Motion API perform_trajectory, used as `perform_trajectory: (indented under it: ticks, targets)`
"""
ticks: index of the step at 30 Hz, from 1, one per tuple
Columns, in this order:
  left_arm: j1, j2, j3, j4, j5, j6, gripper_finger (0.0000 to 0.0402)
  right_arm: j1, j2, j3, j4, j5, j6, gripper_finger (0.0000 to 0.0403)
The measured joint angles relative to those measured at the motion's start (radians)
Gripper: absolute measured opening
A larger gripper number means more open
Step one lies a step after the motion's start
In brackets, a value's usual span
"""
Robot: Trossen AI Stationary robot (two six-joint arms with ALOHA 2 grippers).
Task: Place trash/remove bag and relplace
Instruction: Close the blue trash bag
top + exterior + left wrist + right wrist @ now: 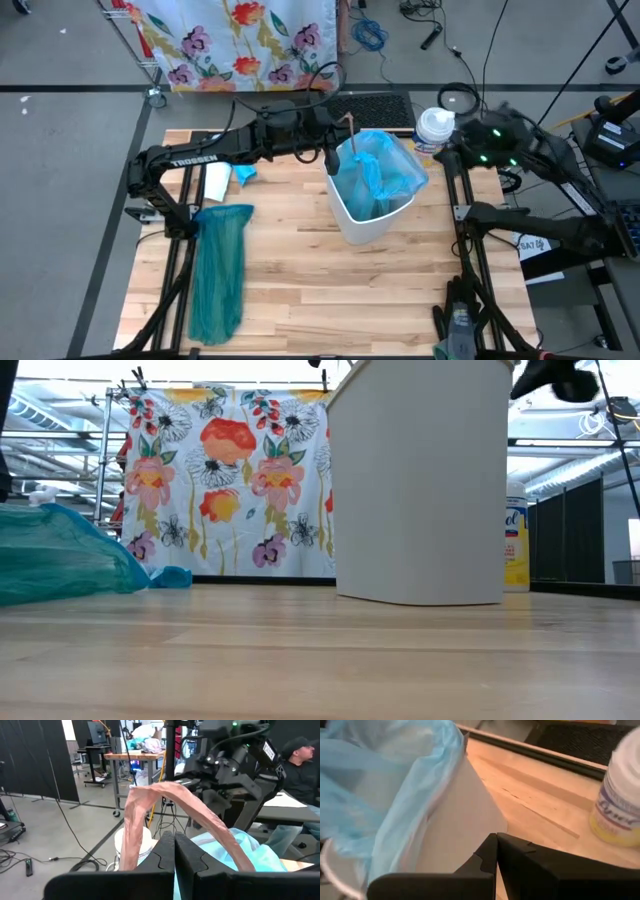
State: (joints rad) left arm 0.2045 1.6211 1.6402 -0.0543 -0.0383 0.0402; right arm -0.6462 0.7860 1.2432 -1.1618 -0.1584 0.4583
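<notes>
The left gripper (174, 851) pinches the bag's pinkish drawstring (165, 805) above the bin (372, 222). The right gripper (496, 851) waits closed, empty, beside the bin.

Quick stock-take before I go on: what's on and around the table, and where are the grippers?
bin: one, white, table centre
bag: one, pale blue, lining the bin
teal bag: one, table's left side
bag's pinkish drawstring: one, pinched in the left gripper over the bin
white scrap: one, beside the teal bag's top
blue scrap: one, next to the white scrap
wipes canister: one, white and yellow, far right of the table
floral cloth: one, behind the table
left gripper: shut on the drawstring
right gripper: shut, beside the bin
</notes>
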Motion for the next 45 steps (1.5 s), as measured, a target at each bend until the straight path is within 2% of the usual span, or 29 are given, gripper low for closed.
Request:
perform_trajectory:
  ticks: [5,9,13,17,20,25,30,45]
  targets:
    - [-0.005,0.000,0.000,-0.012,0.000,0.000,0.0000,-0.001,-0.238,-0.165,0.032,0.000,0.126,0.0000]
    - [-0.007,0.000,0.000,-0.012,0.000,0.000,0.0000,-0.001,-0.386,-0.347,0.221,-0.046,0.200,0.0000]
    - [-0.010,0.000,0.000,-0.011,0.000,-0.001,0.0000,0.000,-0.426,-0.538,0.567,-0.124,0.240,0.0000]
    - [-0.010,0.000,0.000,-0.008,0.000,-0.001,0.0000,0.000,-0.375,-0.642,0.839,-0.211,0.290,0.0000]
    - [-0.010,0.000,0.000,-0.006,0.000,-0.001,0.0000,0.000,-0.316,-0.649,0.921,-0.247,0.260,0.0000]
    - [-0.008,0.000,0.000,-0.006,-0.003,-0.001,0.0000,0.000,-0.213,-0.644,1.214,-0.370,0.285,0.0000]
    - [-0.007,0.000,0.000,-0.007,-0.027,0.000,0.0000,0.016,-0.119,-0.594,1.225,-0.412,0.278,0.0000]
    - [-0.006,0.000,0.000,-0.007,-0.030,0.001,0.0000,0.153,0.116,-0.396,1.292,-0.414,0.144,0.0000]
